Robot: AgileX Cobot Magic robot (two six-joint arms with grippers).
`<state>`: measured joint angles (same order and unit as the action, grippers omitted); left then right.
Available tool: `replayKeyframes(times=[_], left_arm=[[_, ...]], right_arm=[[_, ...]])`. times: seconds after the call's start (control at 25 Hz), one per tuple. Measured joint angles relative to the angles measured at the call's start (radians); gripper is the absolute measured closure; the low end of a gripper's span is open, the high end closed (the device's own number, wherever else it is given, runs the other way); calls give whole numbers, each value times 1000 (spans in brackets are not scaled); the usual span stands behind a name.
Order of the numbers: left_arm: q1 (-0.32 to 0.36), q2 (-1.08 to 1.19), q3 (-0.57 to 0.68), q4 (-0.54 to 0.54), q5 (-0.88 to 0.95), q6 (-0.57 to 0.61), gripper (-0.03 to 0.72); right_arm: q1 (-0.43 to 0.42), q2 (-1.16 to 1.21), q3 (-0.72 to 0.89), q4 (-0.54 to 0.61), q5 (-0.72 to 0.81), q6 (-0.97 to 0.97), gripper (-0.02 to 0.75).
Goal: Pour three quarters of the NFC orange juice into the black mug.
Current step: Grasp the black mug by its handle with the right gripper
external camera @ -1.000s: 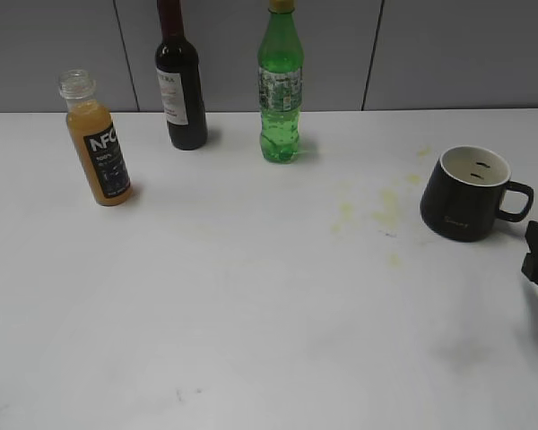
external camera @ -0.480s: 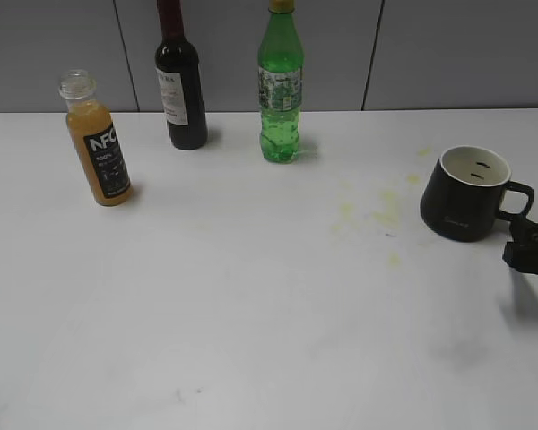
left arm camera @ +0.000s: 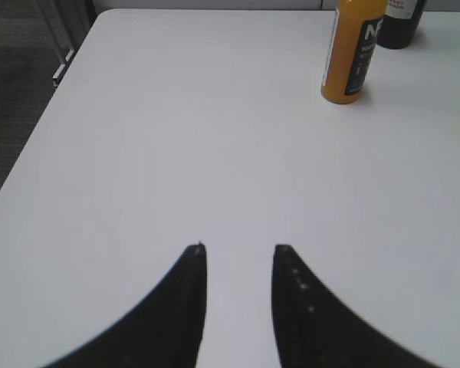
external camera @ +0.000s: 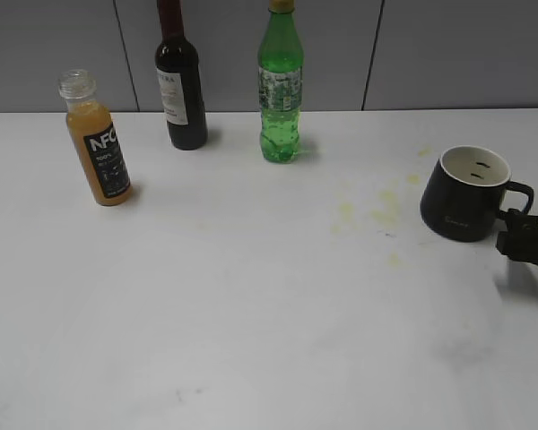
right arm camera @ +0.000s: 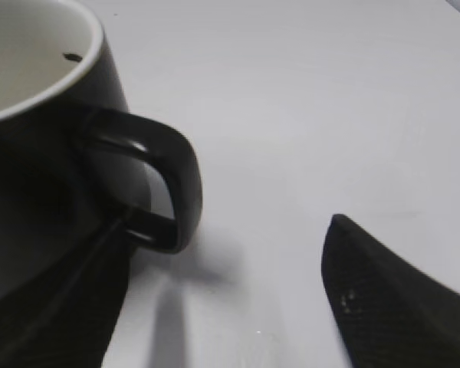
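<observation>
- While the right pincer (external camera: pixel 520 240) reaches in low from the right edge of the exterior view, its dark tip sits just right of the mug (external camera: pixel 463 193), at the handle (external camera: pixel 518 199).
- From the right wrist, the pincer (right arm camera: pixel 238 261) is spread wide: one finger (right arm camera: pixel 402 299) shows at lower right, well clear of the handle (right arm camera: pixel 165 188); the other is a dark shape at lower left, against the mug's (right arm camera: pixel 38 161) wall. Nothing is gripped, and the handle loop lies between the fingers.
- The mug stands upright on the right of the white counter (external camera: pixel 251 296), white inside, handle pointing right.
- The juice (external camera: pixel 97 143) stands upright at far left, uncapped, well apart from the mug.
- The left pincer (left arm camera: pixel 238 253) hovers over bare counter (left arm camera: pixel 176 138), its two dark fingers parted and empty; the juice (left arm camera: pixel 353 54) stands far ahead to its right.
- A wine bottle (external camera: pixel 180 85) and a green bottle (external camera: pixel 280 90) stand along the far edge.
- Faint yellowish stains (external camera: pixel 377 210) mark the counter left of the mug.
</observation>
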<state>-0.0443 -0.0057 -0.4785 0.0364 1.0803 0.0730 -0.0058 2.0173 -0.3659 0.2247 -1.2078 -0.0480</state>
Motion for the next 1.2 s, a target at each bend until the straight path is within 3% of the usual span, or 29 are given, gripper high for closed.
replayKeyframes(times=[1.2], left_arm=[[0, 0, 0, 0, 0, 0, 452]], right_arm=[[-40, 58, -110, -76, -6, -1, 146]])
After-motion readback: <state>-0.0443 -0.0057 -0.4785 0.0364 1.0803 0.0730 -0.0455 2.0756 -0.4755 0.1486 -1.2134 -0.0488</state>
